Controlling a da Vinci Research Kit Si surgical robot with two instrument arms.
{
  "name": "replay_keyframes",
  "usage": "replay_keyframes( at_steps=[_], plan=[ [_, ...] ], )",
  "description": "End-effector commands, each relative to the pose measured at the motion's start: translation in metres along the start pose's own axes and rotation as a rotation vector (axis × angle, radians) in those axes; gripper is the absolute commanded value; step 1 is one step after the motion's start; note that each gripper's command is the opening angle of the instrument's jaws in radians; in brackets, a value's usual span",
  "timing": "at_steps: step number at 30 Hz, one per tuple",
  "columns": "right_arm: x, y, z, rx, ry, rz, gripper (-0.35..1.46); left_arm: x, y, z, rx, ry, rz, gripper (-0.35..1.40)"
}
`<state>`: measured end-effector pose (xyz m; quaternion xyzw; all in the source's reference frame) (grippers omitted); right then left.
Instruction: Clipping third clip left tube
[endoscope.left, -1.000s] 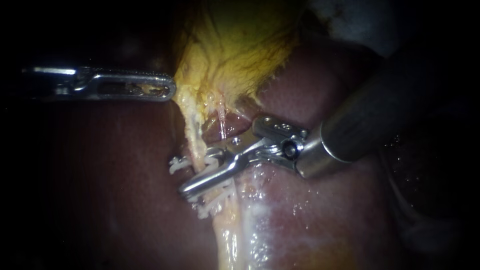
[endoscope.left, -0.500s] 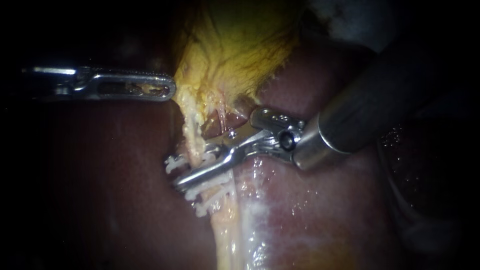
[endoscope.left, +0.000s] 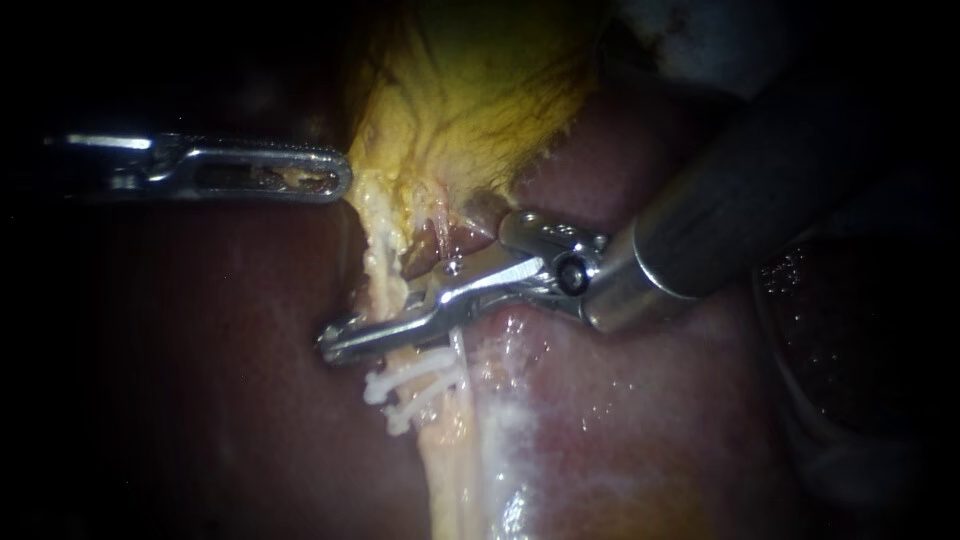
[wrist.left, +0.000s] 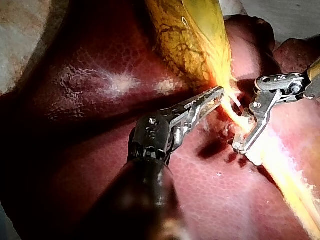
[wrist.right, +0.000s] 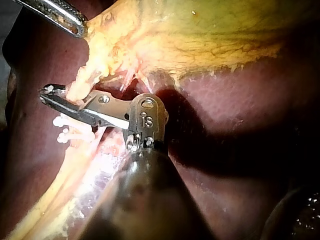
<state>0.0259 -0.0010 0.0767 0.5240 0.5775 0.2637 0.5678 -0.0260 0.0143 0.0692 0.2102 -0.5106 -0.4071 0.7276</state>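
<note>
My right instrument comes in from the upper right. Its long jaws lie across the pale left tube just under the yellow gallbladder, and they are shut on the tube. A white bit of clip shows at the jaw tip in the right wrist view, where the right instrument is seen from behind. Two white clips sit on the tube just below the jaws. My left instrument reaches in level from the left, shut on the gallbladder's lower edge.
Dark red liver lies all around. A thin pinkish tube runs down beside the left tube, close to the right instrument's hinge. A glistening pale band runs down from the clips. The left wrist view shows both instruments close together.
My right instrument's jaws slid up and to the left along the tube and closed over it. The white clip seen beside the upper jaw earlier is now hidden. The left instrument held still.
</note>
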Motion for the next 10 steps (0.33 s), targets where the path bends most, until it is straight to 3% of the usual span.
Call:
replay_keyframes(
  at_steps=[1, 10],
  plan=[
    [-0.0002, 0.0001, 0.0000, 0.002, -0.003, -0.002, -0.35, 0.0000, 0.0000, 0.0000, 0.000, 0.000, 0.000, -0.35],
    [-0.0003, 0.0001, 0.0000, 0.003, -0.003, -0.002, -0.35, 0.0000, 0.0000, 0.0000, 0.000, 0.000, 0.000, -0.35]
  ],
)
